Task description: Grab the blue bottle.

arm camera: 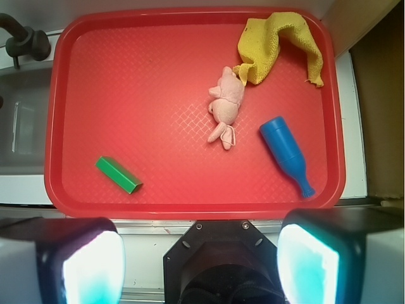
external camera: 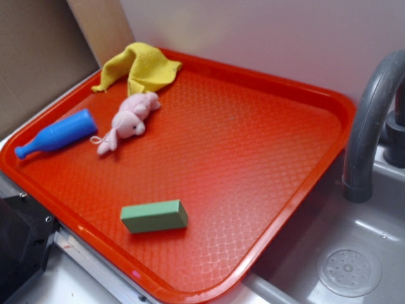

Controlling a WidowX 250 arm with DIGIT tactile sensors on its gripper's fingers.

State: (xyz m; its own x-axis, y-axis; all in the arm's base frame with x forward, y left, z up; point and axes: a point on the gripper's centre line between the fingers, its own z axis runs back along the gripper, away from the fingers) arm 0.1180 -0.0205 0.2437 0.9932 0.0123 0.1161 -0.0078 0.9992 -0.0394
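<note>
Below my wrist camera sits the red tray, filling nearly the whole view, with the sink and grey faucet off to one side. On the tray, biggest first: the yellow cloth bunched in a far corner, then the blue bottle, the pink plush, and the green block out on its own.

My gripper hangs high and back, short of the tray's near rim, jaws spread wide with nothing between the pads.

Now the bit that matters: the blue bottle lies on its side by the tray's edge, ahead of me and off to the right of the wrist picture. Its long axis runs diagonally, fat base toward the plush, narrow neck pointing to the near corner. I reckon I need to travel forward and across, turn the wrist so the jaws straddle the body crosswise, then drop.
</note>
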